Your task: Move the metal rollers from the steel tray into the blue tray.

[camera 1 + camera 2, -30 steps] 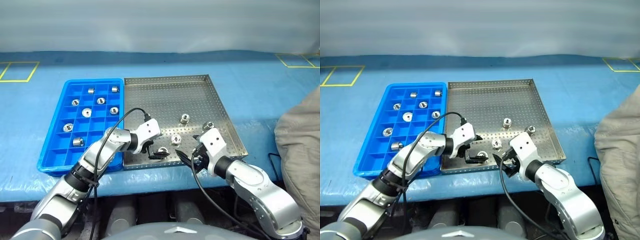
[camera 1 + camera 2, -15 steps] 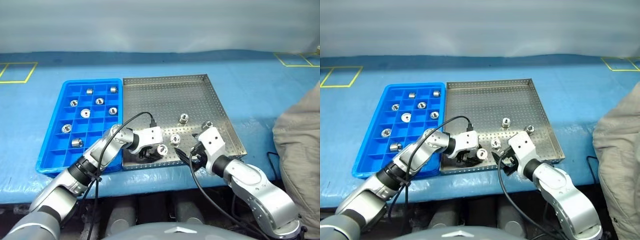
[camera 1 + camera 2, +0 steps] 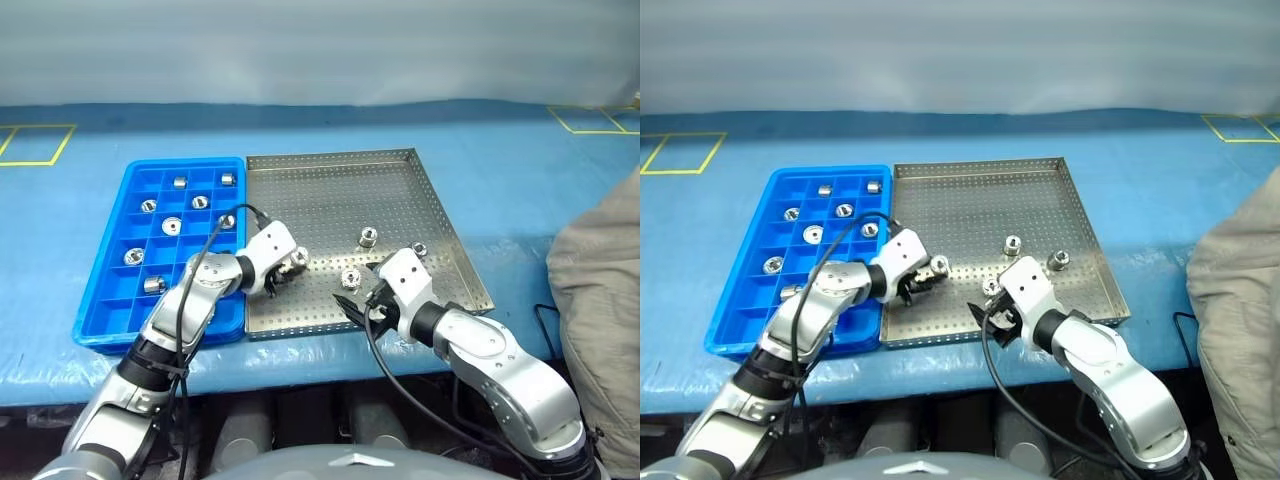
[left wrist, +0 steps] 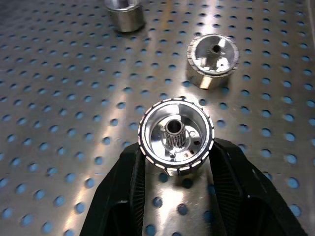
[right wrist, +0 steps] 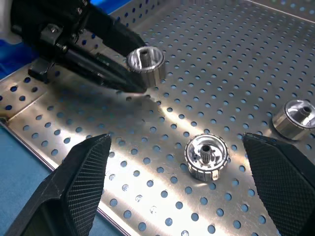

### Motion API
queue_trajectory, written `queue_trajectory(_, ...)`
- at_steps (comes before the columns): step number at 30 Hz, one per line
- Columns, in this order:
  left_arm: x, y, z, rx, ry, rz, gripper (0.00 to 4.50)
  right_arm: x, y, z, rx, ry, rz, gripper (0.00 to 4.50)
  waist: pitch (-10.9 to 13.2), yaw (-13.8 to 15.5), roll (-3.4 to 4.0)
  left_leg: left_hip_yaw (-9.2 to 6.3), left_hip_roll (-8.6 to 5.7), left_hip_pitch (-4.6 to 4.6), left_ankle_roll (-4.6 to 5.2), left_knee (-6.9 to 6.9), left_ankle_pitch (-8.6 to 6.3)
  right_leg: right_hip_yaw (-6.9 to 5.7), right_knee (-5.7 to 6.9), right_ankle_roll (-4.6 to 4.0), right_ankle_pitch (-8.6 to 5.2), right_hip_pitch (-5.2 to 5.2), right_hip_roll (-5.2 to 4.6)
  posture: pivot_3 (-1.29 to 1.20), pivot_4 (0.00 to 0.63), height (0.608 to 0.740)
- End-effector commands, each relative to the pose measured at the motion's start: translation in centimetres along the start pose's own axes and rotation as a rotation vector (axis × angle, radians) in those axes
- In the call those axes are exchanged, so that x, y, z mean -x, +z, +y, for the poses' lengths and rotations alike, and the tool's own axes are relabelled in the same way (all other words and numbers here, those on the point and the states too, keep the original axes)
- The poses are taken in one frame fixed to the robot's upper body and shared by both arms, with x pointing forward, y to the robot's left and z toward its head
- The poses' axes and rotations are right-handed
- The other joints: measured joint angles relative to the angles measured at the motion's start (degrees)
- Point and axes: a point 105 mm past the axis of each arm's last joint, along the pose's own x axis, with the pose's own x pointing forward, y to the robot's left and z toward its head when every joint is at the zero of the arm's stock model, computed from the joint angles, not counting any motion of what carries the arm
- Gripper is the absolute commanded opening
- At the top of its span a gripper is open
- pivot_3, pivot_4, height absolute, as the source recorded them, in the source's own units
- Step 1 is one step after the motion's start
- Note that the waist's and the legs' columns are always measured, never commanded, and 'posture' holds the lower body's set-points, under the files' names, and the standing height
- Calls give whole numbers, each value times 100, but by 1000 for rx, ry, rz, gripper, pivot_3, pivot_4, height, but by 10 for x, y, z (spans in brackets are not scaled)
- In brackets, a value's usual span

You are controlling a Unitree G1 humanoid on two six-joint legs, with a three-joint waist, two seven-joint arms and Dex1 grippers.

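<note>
One of the metal rollers (image 4: 176, 136), a short shiny cylinder with a ribbed rim and a toothed central hole, sits clamped between the two black ridged fingers (image 4: 129, 191) of the left hand (image 3: 283, 272), lifted off the perforated floor near the left edge of the steel tray (image 3: 330, 170). A second ago that hand was wide apart around a roller lying on the floor by the tray's near rim; now it has shut on it and carried it towards the blue tray (image 3: 104, 310). Three more rollers lie loose on the steel floor: one (image 3: 350, 278) just ahead of the right hand (image 3: 362, 306), one (image 3: 368, 237) farther back, and one (image 3: 419, 249) towards the right rim. The right hand hovers over the near part of the tray with its fingers spread wide, touching nothing, and has edged a little leftward. The blue tray, bright plastic with a grid of square compartments, lies against the steel tray's left side and already holds several rollers (image 3: 171, 226) in separate cells. Both trays rest on a blue-sheeted surface (image 3: 520, 170).
</note>
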Motion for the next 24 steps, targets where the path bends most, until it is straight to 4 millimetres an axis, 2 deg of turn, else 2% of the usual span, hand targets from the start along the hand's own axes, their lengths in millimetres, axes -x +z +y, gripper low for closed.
queue_trajectory(1,30,15,35,94,309,-89,1615,-8,15,7,35,65,-51,4500,1,21,-2,1,0,0,0,0,0,2,-1,3,2,0,-1,32,150,740)
queue_trajectory(7,86,-6,58,237,758,-75,1615,-28,33,26,95,215,-104,4500,3,120,-6,-5,-1,1,0,0,0,-2,0,8,5,3,1,141,150,740)
queue_trajectory(13,132,-38,58,383,1121,12,1615,-46,52,51,138,403,-193,4500,5,396,-12,-11,-3,4,-1,1,0,-9,-2,6,5,10,-1,240,150,740)
queue_trajectory(18,149,-56,43,435,1242,98,1615,-52,56,63,159,489,-219,4500,5,625,-16,-21,-5,-1,-1,4,0,-20,-6,2,4,13,-8,276,150,740)
queue_trajectory(24,150,-69,30,513,1275,173,1615,-54,54,66,170,504,-218,4500,6,717,-16,-32,-4,-4,-2,14,0,-35,-3,-5,1,16,-13,281,150,740)
